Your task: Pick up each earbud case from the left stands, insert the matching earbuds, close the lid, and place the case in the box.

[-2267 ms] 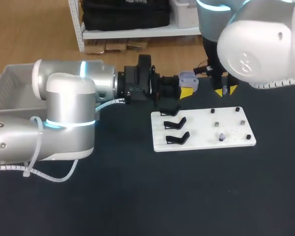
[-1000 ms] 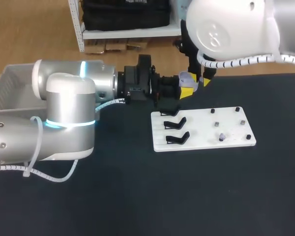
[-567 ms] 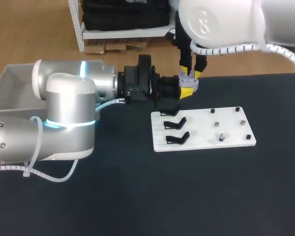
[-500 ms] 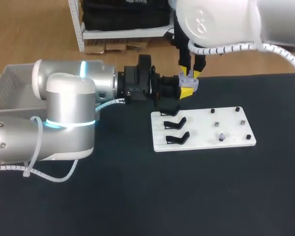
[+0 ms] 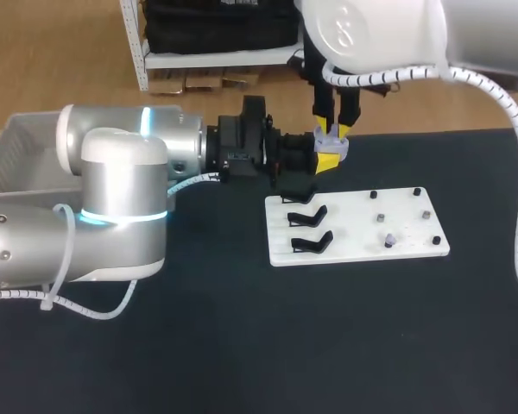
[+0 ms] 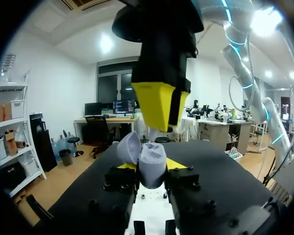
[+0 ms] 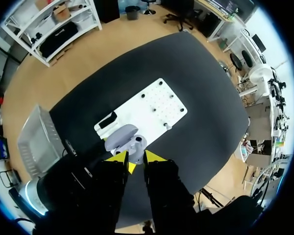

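I am clamping the open lavender plastic earbud case (image 5: 332,147) in my left claw (image 5: 326,160) above the black table (image 5: 242,345). My right claw (image 5: 334,129) is right at it too, from above, and I cannot tell its grip. Jerking either claw is risking knocking the case loose.

Robotics laboratory. Grounds: two industrial arms, the left arm (image 5: 121,198) and right arm (image 5: 388,34), stationed at a black tabletop (image 5: 242,345). A white fixture board (image 5: 354,237) on it carries black stands (image 5: 311,243) and small pegs (image 5: 414,192). A grey box (image 5: 17,151) sits beside the left arm.
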`<state>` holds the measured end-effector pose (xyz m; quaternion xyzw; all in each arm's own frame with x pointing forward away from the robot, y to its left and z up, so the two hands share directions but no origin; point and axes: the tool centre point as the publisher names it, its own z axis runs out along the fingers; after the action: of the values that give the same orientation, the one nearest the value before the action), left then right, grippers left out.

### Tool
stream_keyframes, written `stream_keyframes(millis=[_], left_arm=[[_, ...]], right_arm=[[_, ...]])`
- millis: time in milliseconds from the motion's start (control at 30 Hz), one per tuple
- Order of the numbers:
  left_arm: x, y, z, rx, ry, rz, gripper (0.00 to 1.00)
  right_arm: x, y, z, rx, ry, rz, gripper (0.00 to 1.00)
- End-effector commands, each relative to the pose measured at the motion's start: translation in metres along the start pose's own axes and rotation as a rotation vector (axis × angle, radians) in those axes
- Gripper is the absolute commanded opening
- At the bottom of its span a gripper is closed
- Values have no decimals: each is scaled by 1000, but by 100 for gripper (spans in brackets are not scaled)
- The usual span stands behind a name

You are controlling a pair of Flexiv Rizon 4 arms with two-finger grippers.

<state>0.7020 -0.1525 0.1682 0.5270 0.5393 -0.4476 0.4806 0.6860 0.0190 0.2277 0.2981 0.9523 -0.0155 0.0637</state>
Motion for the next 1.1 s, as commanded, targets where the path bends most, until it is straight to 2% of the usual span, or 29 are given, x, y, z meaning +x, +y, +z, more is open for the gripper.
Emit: stream_keyframes(millis=[33, 1100], left_arm=[[2, -1, 0, -5, -9, 5, 0], [2, -1, 0, -5, -9, 5, 0]], right_arm=[[3, -1, 0, -4, 5, 3, 0], [-3, 1, 12, 10, 18, 27, 0]])
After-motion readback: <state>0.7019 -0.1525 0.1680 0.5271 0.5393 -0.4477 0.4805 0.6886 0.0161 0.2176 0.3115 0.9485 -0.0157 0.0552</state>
